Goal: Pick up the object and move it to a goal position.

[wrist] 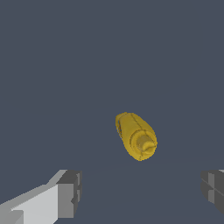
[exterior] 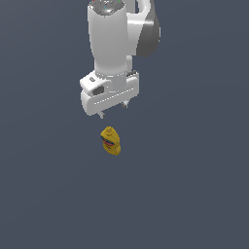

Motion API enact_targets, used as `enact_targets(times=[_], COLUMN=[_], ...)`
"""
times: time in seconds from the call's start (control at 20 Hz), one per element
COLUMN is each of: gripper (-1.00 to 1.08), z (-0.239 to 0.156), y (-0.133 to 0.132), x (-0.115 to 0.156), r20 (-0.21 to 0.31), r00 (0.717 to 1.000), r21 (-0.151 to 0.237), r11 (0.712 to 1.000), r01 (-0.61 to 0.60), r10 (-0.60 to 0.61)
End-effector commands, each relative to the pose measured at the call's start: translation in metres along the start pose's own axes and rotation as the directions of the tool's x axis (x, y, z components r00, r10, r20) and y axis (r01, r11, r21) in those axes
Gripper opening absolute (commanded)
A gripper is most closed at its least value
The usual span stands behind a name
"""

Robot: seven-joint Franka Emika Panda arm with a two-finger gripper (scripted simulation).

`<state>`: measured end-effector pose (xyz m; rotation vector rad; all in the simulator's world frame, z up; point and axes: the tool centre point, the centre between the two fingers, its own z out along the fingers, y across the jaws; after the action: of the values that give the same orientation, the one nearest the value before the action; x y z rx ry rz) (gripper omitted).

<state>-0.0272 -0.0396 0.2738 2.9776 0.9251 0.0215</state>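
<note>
The gripper (exterior: 113, 110) hangs above the small yellow squeeze bottle (exterior: 111, 141), well clear of it, with its two fingers spread wide and nothing held between them; the wrist view shows the left finger pad (wrist: 70, 193) and the right finger pad (wrist: 213, 189) far apart, with the bottle (wrist: 136, 136) beyond the gap and roughly midway between the pads. The bottle stands apart from the gripper on the plain grey surface (exterior: 194, 194), its tapered cap (wrist: 145, 143) toward the wrist camera. The main risk is judged to be a misaligned descent: if the bottle ends up off the midline of the gap, one pad could strike it first and tip or push it aside. A second risk is a grip on the tapered cap or the rounded shoulder, where the pads could slide off as they come together; the bottle is much smaller than the gripper, so tolerance is low. The goal position is not marked in either view. The bottle's label is only partly legible in the exterior view, and its base is hidden. The right finger is cut off at the wrist view's edge.
</note>
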Motion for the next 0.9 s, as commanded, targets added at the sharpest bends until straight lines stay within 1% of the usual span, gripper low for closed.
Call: enact_targets(times=[0.0, 0.2, 0.45, 0.85], gripper=[1.00, 1.00, 1.00, 1.00], z=[0.008, 0.022, 0.037, 0.051], y=[0.005, 0.013, 0.020, 0.028], x=[0.000, 0.000, 0.000, -0.001], r20=[0.001, 0.001, 0.000, -0.003], r00=[0.998, 0.990, 0.972, 0.947], r21=[0.004, 0.012, 0.019, 0.026], r11=[0.998, 0.990, 0.972, 0.947], r01=[0.056, 0.144, 0.234, 0.320], r10=[-0.056, -0.144, -0.234, -0.320])
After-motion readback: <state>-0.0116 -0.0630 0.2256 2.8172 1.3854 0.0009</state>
